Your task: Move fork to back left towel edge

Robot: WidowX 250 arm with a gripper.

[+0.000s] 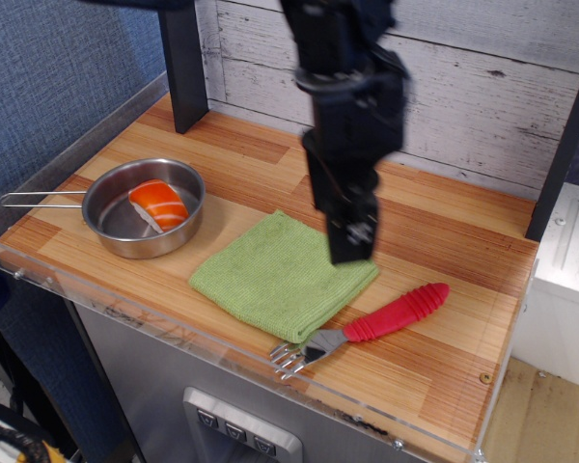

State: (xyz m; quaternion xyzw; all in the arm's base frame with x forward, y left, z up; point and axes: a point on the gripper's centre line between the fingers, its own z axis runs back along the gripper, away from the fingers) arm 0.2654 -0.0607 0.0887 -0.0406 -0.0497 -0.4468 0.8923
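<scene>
The fork [367,329] has a ribbed red handle and grey tines. It lies on the wooden counter at the front right, off the towel's right corner, tines toward the front edge. The light-green towel [270,276] lies flat mid-counter. My gripper [352,243] hangs above the towel's right corner, up and left of the fork's handle. Its black fingers [352,231] point down and look pressed together, holding nothing.
A steel pan [140,207] with a long wire handle sits at the left and holds an orange-and-white piece [158,204]. A black post [181,66] stands at the back left. A clear lip [222,352] runs along the counter's front edge.
</scene>
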